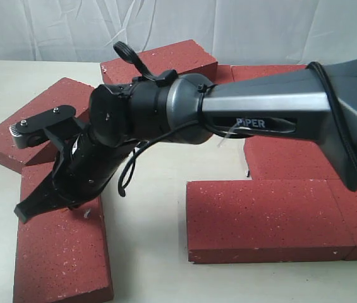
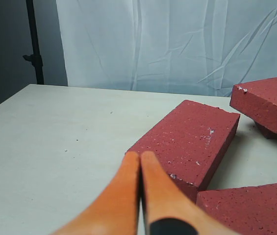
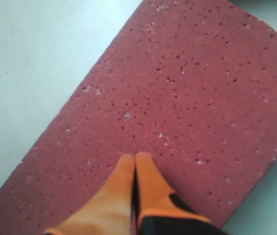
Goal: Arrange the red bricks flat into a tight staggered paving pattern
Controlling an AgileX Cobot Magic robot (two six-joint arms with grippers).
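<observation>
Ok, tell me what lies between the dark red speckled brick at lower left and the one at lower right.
Only bare pale tabletop separates the lower-left brick from the lower-right brick, as the exterior view shows.

Red bricks (image 1: 270,218) carry white specks, the fingers (image 3: 121,183) are orange, the table (image 1: 150,252) cream.

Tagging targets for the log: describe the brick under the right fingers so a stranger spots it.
Follow the grey arm across the table to its shut fingers. The brick beneath lies nearest the camera, left side. It alone runs front to back; neighbours sit angled or sideways.
</observation>
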